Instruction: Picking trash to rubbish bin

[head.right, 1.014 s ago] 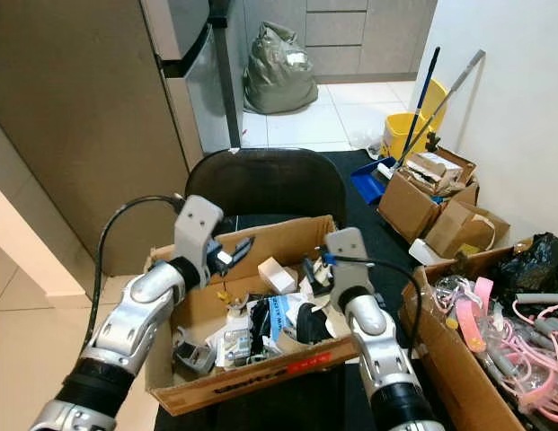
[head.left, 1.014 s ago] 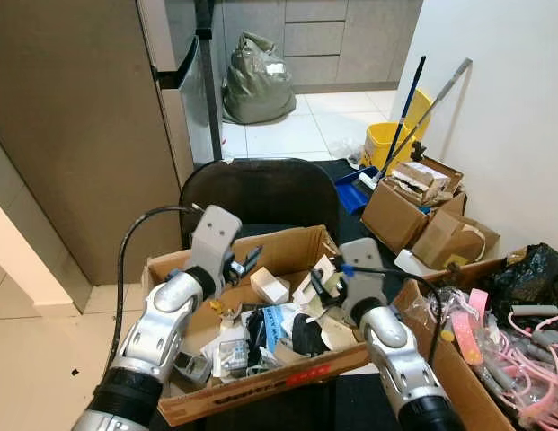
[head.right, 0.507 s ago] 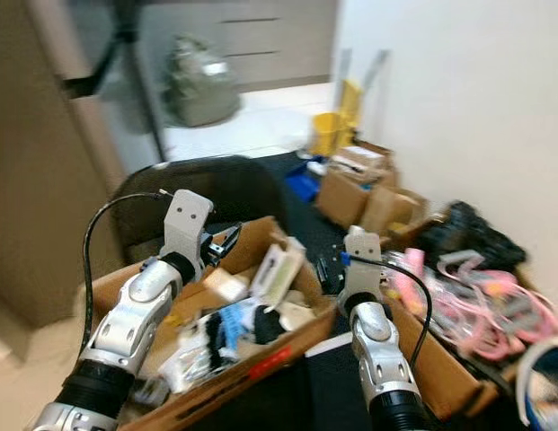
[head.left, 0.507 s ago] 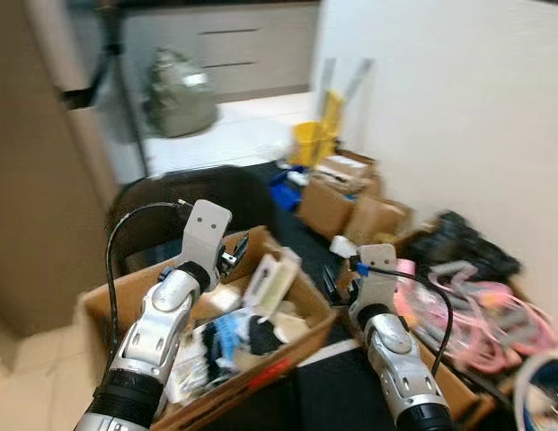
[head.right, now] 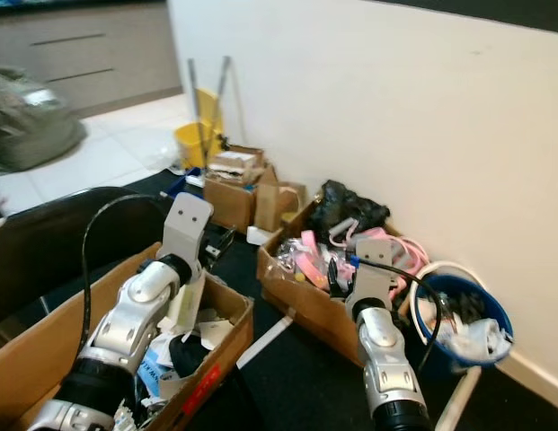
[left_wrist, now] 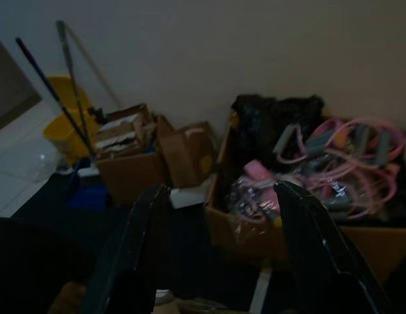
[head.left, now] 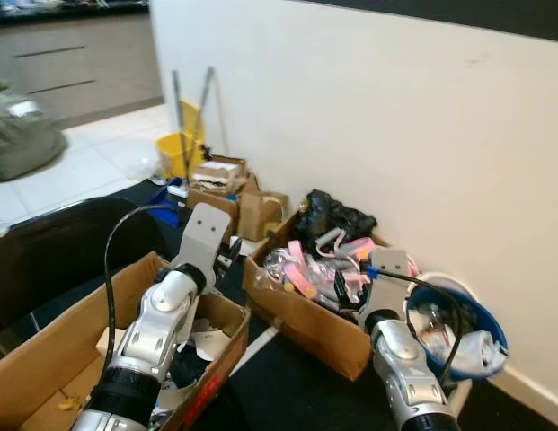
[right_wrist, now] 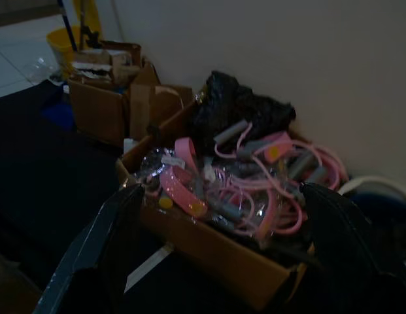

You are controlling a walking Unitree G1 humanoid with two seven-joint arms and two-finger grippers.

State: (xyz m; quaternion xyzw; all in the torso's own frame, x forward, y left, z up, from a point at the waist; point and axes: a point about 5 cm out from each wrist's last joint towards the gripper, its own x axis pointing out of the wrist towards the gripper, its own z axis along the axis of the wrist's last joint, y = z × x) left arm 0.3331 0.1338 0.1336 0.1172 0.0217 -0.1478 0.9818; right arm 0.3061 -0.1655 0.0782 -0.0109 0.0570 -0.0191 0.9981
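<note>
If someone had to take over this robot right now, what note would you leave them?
Left gripper: fingers open, holding nothing, raised above the cardboard box of trash on its left.
Right gripper: fingers open, holding nothing, facing the box of pink tubing by the wall.
The blue bin, already holding crumpled bags, stands to the right of that box against the wall.
Done: no piece of trash is in either gripper.
Left: pick a piece from a box, carry it to the blue bin, drop it in.
</note>
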